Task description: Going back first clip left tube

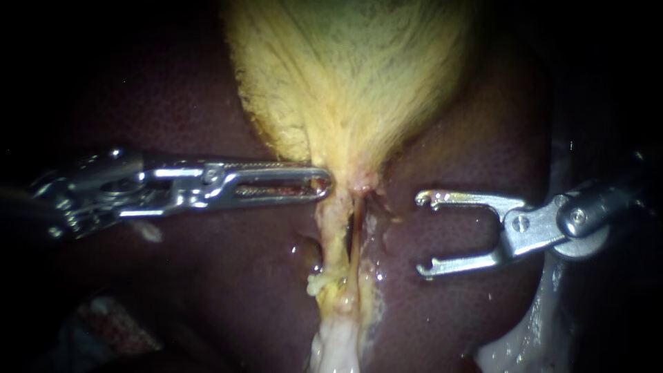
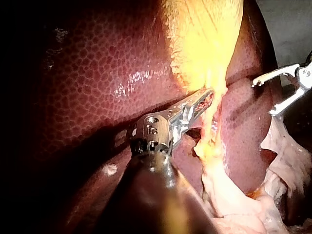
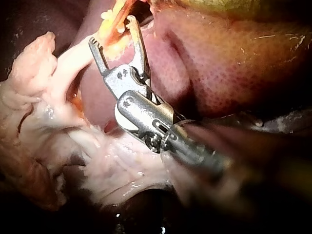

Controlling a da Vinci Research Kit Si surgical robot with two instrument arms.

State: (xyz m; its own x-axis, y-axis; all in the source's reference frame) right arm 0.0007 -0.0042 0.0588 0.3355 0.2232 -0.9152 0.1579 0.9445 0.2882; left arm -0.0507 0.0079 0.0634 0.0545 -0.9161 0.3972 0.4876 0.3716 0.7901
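The left instrument (image 1: 326,182) pinches the gallbladder (image 1: 345,76) at its neck, while the right instrument (image 1: 423,235) holds its jaws spread and empty, apart from the tubes. The left tube (image 1: 330,238) hangs just below that grip and shows no clip. Reaching across risks hooking the right tube (image 1: 362,235), which lies between.

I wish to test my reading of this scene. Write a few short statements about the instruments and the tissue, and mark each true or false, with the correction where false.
1. The right instrument is open and grips nothing. True.
2. The tip of the left instrument is at the narrow end of the gallbladder. True.
3. A clip sits on a tube. False: no clip shows on any tube.
4. Both instruments come at the tubes from the same side. False: in the endoscope view they stand on opposite sides of the tubes.
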